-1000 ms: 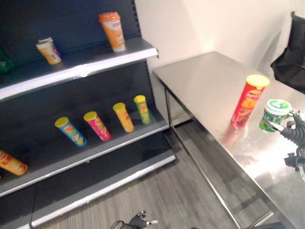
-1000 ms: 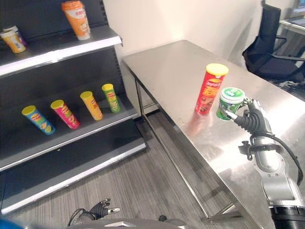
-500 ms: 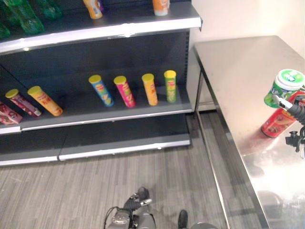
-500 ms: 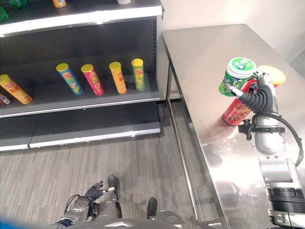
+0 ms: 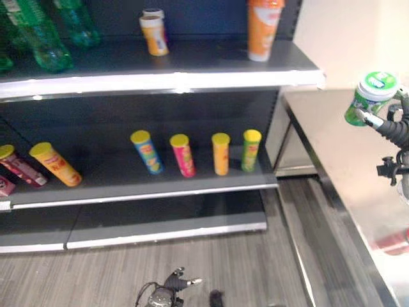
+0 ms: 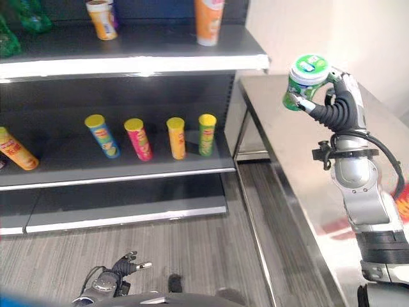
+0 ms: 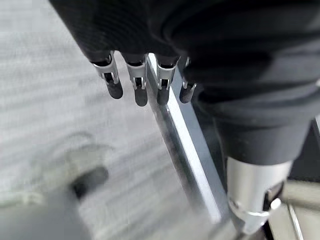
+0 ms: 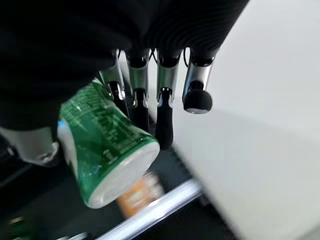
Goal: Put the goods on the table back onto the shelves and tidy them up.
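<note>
My right hand [image 6: 339,105] is shut on a green jar with a white lid [image 6: 305,80] and holds it in the air above the steel table's [image 6: 287,147] far end, just right of the shelf unit's top shelf [image 6: 160,64]. In the right wrist view the jar [image 8: 107,145] lies tilted between thumb and curled fingers [image 8: 165,100]. A red can [image 5: 393,243] stands on the table near the right edge, mostly cut off. My left hand [image 5: 169,295] hangs low over the floor, its fingers [image 7: 137,85] straight and holding nothing.
The top shelf carries green bottles [image 5: 38,35], a small orange cup [image 6: 102,19] and a tall orange cup [image 6: 209,22]. On the middle shelf [image 6: 128,173] stand blue [image 6: 102,135], pink [image 6: 137,139], orange [image 6: 176,137] and green [image 6: 206,134] tube cans; another orange tube [image 5: 54,163] stands further left.
The camera has swung left toward the shelves. My right hand has lifted the green jar away from the red can, up to the height of the top shelf.
</note>
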Robot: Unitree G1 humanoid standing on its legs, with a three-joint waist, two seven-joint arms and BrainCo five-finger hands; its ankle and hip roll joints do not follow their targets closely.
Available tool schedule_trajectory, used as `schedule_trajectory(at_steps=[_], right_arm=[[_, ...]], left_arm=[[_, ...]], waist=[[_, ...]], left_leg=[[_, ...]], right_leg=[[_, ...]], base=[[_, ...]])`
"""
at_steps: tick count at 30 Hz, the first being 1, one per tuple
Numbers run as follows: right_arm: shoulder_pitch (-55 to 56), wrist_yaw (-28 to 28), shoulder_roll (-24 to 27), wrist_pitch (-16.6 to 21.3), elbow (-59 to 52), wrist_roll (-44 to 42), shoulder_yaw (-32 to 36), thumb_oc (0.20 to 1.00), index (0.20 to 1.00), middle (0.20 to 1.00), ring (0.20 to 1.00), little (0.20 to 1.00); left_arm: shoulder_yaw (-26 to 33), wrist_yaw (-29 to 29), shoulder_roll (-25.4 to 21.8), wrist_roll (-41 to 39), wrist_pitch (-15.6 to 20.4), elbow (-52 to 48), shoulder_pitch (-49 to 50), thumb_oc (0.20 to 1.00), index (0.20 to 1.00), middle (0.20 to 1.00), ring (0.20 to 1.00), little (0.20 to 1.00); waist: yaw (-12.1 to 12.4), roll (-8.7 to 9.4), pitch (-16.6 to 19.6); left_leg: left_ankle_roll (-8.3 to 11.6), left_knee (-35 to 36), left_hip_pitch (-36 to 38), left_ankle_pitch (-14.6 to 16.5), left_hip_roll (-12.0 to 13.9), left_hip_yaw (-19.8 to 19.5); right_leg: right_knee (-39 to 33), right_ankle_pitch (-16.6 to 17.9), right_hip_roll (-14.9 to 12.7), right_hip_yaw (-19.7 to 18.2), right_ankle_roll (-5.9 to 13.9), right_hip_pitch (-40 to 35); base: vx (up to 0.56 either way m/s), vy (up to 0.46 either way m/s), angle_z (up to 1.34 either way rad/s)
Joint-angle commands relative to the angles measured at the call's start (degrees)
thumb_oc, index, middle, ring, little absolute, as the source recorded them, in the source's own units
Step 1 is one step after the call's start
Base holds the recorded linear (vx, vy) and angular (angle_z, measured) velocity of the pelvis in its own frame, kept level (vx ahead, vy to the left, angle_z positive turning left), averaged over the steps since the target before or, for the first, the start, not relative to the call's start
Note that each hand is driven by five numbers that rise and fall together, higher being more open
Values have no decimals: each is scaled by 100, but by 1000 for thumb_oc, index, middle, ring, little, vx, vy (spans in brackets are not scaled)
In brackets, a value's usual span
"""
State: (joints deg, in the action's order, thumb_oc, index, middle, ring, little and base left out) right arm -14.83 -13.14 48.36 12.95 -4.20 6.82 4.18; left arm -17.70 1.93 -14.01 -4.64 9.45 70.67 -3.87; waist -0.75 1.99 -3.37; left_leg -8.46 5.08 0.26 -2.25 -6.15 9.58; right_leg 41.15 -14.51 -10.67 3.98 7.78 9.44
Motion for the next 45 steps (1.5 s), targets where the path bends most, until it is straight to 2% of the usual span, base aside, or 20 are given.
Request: schedule_trajectory(at_steps=[1, 2, 3, 5, 6, 9, 14, 18, 24, 29, 31, 34, 37, 45], right_arm=[[-416, 8, 91, 187, -351, 26, 387, 200, 200, 200, 200, 200], [-442, 33, 123, 213, -395, -31, 415, 200, 200, 200, 200, 200], [-497, 29, 150, 233, -399, -61, 402, 200, 200, 200, 200, 200], [-502, 43, 197, 225, -428, -98, 420, 200, 200, 200, 200, 200], [-442, 54, 252, 246, -603, -100, 488, 200, 200, 200, 200, 200], [-322, 120, 319, 278, -783, -135, 640, 200, 200, 200, 200, 200], [-397, 377, 425, 387, -1028, -463, 610, 200, 200, 200, 200, 200], [-885, 661, 380, 391, -1117, -835, -65, 200, 200, 200, 200, 200], [-1717, 953, 360, 280, -889, -1024, -1123, 200, 200, 200, 200, 200], [-2330, 1086, 101, 202, -622, -1243, -1839, 200, 200, 200, 200, 200], [-2684, 1137, 7, 163, -295, -1322, -2252, 200, 200, 200, 200, 200], [-2979, 1139, -24, 144, -11, -1360, -2505, 200, 200, 200, 200, 200], [-3724, 1022, 16, 104, 737, -1344, -2994, 200, 200, 200, 200, 200], [-4765, 876, -8, 24, 1927, -1365, -3510, 200, 200, 200, 200, 200]], left_arm=[[227, -23, -170, 277, 70, -43, 36, 1000, 1000, 1000, 1000, 1000], [210, -45, -161, 320, 77, 3, 65, 1000, 1000, 1000, 1000, 1000], [210, -54, -148, 373, 86, 48, 63, 1000, 1000, 1000, 1000, 1000], [218, -63, -131, 442, 88, 110, 33, 1000, 1000, 1000, 1000, 1000], [226, -56, -102, 505, 109, 130, -2, 1000, 1000, 1000, 1000, 1000], [223, -72, -77, 553, 128, 128, -7, 1000, 1000, 1000, 1000, 1000], [193, -67, 45, 552, 101, 177, 98, 1000, 1000, 1000, 1000, 1000], [71, -21, 136, 529, 47, 178, 93, 1000, 1000, 1000, 1000, 1000], [-7, 5, 231, 421, 7, 162, 147, 1000, 1000, 1000, 1000, 1000], [-43, 48, 254, 320, -33, 248, 223, 1000, 1000, 1000, 1000, 1000], [-70, 61, 262, 245, -41, 270, 259, 1000, 1000, 1000, 1000, 1000], [-79, 56, 265, 186, -43, 278, 293, 1000, 1000, 1000, 1000, 1000], [-172, 111, 200, 107, -19, 261, 296, 1000, 1000, 1000, 1000, 1000], [-227, 136, 75, -55, 5, 303, 293, 1000, 1000, 1000, 1000, 1000]], waist=[[81, -28, -310], [5, -39, -359], [-75, -44, -426], [-171, 0, -486], [-255, 48, -543], [-315, 59, -512], [-281, 12, -281], [-175, -17, -214], [-49, -45, -206], [78, -74, -198], [147, -75, -180], [182, -69, -173], [298, -27, -131], [425, 31, -84]], left_leg=[[840, -22, 129, 312, 612, 113], [861, -8, 218, 333, 582, 29], [874, -8, 350, 424, 565, -81], [892, -8, 467, 519, 485, -240], [916, -8, 593, 593, 415, -397], [922, -9, 673, 677, 387, -511], [1044, -26, 829, 804, 525, -593], [1213, -119, 895, 821, 711, -646], [1342, -157, 899, 775, 815, -701], [1401, -185, 874, 737, 843, -733], [1410, -202, 878, 728, 852, -743], [1421, -212, 882, 718, 855, -762], [1435, -229, 911, 721, 856, -774], [1489, -165, 923, 654, 881, -831]], right_leg=[[-2104, 1072, 141, -42, 92, -655], [-2624, 958, 362, -77, 86, -502], [-3093, 1042, 596, -180, 99, -412], [-3579, 1290, 846, -439, 170, -161], [-3820, 1530, 982, -639, 207, -47], [-3887, 1557, 1013, -813, 139, -149], [-4240, 1582, 989, -591, -10, -568], [-4374, 1437, 1027, -353, -145, -856], [-4414, 1302, 1025, -167, -233, -1033], [-4405, 1240, 990, -32, -276, -1114], [-4413, 1224, 974, 19, -296, -1174], [-4421, 1215, 958, 65, -303, -1220], [-4429, 1204, 939, 118, -304, -1297], [-4446, 1175, 898, 286, -298, -1386]], base=[[209, 9, 20], [293, 20, 18], [244, 0, 44], [231, 3, 41], [207, 3, 65], [132, -29, 84], [156, -95, 57], [128, -130, 40], [53, -72, 20], [29, -34, 20], [19, -24, 19], [7, -11, 6], [13, -12, 10], [1, -15, 13]])
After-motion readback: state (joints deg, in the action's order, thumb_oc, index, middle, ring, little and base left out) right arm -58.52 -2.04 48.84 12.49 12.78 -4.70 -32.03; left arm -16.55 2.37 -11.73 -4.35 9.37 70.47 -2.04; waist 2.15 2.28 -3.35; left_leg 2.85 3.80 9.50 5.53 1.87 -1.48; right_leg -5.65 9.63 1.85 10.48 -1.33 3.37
